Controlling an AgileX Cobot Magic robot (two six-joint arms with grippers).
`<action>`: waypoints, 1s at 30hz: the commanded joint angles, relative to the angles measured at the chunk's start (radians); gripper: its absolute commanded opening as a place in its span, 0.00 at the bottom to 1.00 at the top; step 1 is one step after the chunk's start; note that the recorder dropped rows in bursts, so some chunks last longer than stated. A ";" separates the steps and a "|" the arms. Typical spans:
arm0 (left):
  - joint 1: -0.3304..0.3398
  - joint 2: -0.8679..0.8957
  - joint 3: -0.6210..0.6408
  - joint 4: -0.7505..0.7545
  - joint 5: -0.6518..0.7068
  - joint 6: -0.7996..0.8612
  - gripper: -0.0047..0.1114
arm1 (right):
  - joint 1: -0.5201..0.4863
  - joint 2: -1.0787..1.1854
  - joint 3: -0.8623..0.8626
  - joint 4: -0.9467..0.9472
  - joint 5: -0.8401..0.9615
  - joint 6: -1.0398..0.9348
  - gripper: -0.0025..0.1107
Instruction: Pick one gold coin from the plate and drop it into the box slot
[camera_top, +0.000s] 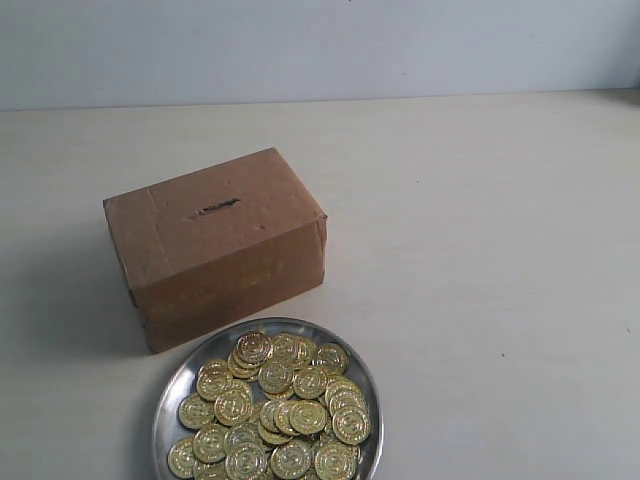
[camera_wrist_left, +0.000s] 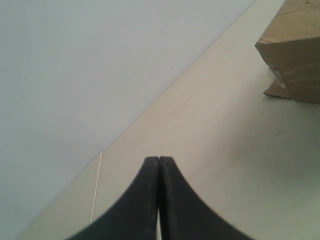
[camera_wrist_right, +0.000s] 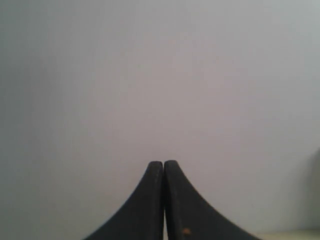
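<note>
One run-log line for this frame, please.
stage: pick not begun | left gripper: shut, empty | right gripper: shut, empty | gold coins: piled on plate | box slot: unobstructed, atop box

Plate (camera_top: 172, 388) cropped at frame's edge, coins (camera_top: 275, 415) too small to read

The exterior view's lower edge cuts off the plate's near side and several coins. The coins' stamped faces cannot be made out, and the heap hides most of the plate's floor. Faint print on the box (camera_top: 215, 270) front is illegible. The left wrist view shows only one box corner. Both wrist views crop the fingers (camera_wrist_left: 145, 200) at their base.
</note>
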 joint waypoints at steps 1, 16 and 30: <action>-0.007 -0.005 0.004 0.007 0.020 -0.008 0.04 | -0.003 -0.003 0.100 -0.007 -0.007 0.001 0.02; -0.080 -0.005 0.004 0.006 0.027 -0.008 0.04 | -0.003 -0.003 0.180 -0.007 -0.044 0.001 0.02; -0.119 -0.005 0.004 0.006 0.027 -0.008 0.04 | -0.003 -0.003 0.180 -0.007 -0.044 0.001 0.02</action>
